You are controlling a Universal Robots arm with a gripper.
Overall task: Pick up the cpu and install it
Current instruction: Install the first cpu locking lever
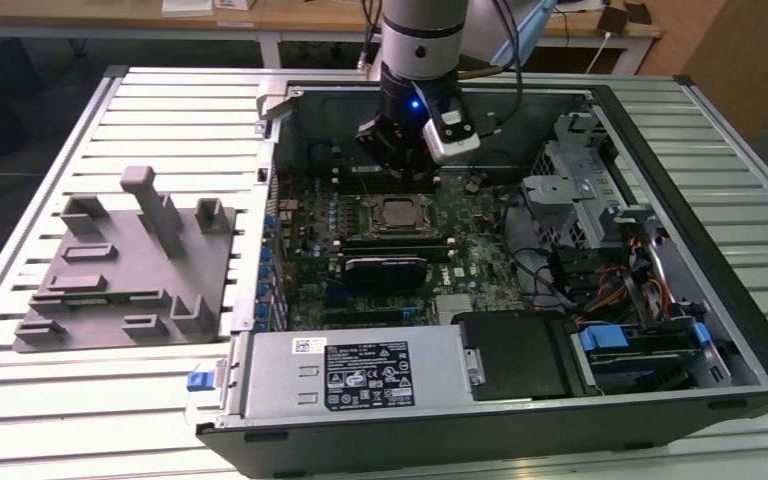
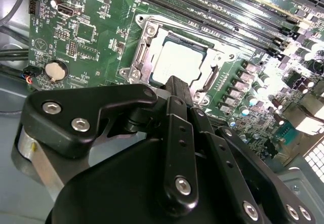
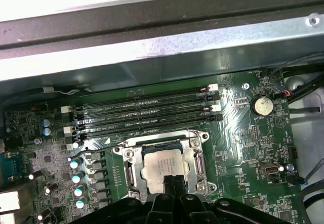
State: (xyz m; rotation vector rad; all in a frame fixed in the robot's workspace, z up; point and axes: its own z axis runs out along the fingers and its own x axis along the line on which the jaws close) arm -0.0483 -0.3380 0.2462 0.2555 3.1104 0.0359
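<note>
The cpu [image 1: 395, 213] lies flat in its socket on the green motherboard [image 1: 478, 250] inside the open computer case. Its silvery-grey top shows in both wrist views [image 2: 177, 62] [image 3: 161, 164], ringed by the metal socket frame [image 3: 198, 159]. My gripper [image 1: 402, 182] hangs just above the board at the cpu's far edge in the exterior view. In both wrist views its black fingers [image 3: 172, 183] [image 2: 178, 90] are pressed together over the chip's edge, holding nothing. Whether the fingertips touch the cpu cannot be told.
A grey moulded tray [image 1: 124, 270] lies on the slatted table at the exterior view's left. In the case are a black finned block [image 1: 384, 270], memory slots [image 3: 142, 115], a coin battery [image 3: 262, 105], a power supply [image 1: 344, 370] and drive cages with cables [image 1: 611, 260].
</note>
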